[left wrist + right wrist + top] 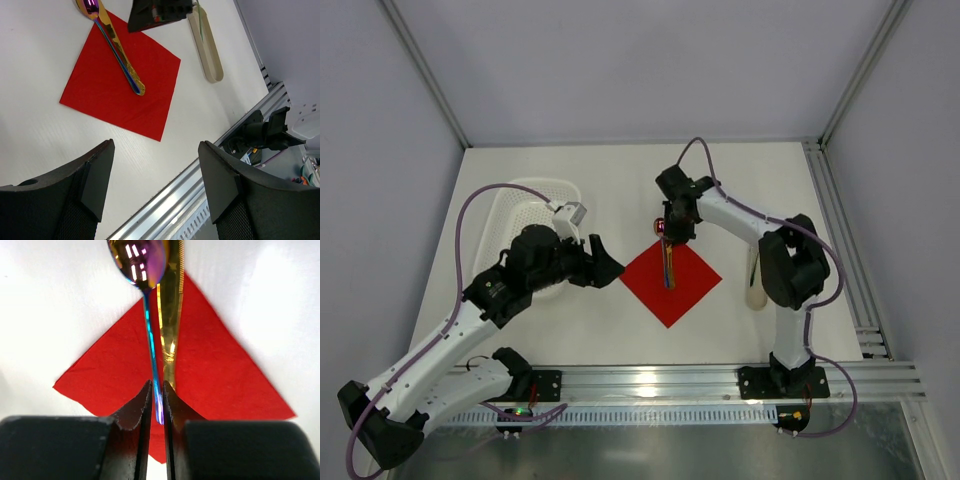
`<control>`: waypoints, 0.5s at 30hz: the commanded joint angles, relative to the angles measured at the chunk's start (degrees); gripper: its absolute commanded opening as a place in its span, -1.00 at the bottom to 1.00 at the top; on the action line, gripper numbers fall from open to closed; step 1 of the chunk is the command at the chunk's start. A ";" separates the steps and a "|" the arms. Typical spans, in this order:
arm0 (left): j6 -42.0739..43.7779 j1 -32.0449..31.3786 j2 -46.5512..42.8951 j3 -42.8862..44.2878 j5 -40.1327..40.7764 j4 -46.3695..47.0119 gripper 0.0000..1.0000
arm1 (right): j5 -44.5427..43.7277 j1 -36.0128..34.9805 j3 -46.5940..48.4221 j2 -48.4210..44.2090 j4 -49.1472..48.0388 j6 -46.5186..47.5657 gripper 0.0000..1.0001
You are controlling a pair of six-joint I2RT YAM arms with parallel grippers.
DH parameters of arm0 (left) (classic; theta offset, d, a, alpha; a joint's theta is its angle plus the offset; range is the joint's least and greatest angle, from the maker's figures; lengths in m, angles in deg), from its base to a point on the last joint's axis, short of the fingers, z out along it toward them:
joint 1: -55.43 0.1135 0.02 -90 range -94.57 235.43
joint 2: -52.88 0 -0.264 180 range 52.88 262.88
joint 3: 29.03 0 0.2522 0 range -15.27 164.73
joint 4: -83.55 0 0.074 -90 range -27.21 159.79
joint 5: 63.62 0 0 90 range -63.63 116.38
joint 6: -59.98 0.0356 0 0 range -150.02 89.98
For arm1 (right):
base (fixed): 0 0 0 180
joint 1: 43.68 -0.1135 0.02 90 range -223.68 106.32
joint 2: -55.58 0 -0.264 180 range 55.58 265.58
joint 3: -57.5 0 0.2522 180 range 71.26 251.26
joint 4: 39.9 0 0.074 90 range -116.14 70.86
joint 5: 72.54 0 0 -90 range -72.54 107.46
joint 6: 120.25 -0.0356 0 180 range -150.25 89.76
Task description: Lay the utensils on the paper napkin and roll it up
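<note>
The thin, matte red paper napkin (220,385) lies flat beneath the right gripper (156,405) and carries the slim, glossy iridescent spoon (136,260) and the golden knife (170,315) side by side. The right gripper's jaws stand a slit apart with the spoon's handle showing between them; they do not pinch it. The left gripper (156,185) gapes wide and empty beside the napkin.

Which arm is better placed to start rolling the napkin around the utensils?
Left, probably. The left hand is open and empty beside the red napkin's left corner. The right hand is moving over the far corner, fingers nearly shut and empty above the spoon handle.
</note>
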 commanded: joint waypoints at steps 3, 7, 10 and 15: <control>1.19 -0.04 -0.72 1.23 0.53 -0.28 0.45 | -3.91 8.66 -5.97 -12.67 1.58 6.25 -0.70; 1.11 -0.04 -0.89 1.06 0.44 -0.10 0.45 | -6.02 16.57 -14.77 -19.95 -0.44 9.94 -0.68; 1.02 -0.04 -0.63 0.88 0.18 0.07 0.46 | -5.67 21.24 -21.28 -22.17 -3.43 12.58 -0.67; 0.67 -0.04 -0.37 0.53 -0.26 0.34 0.46 | -3.56 29.60 -26.56 -22.88 -6.68 15.40 -0.67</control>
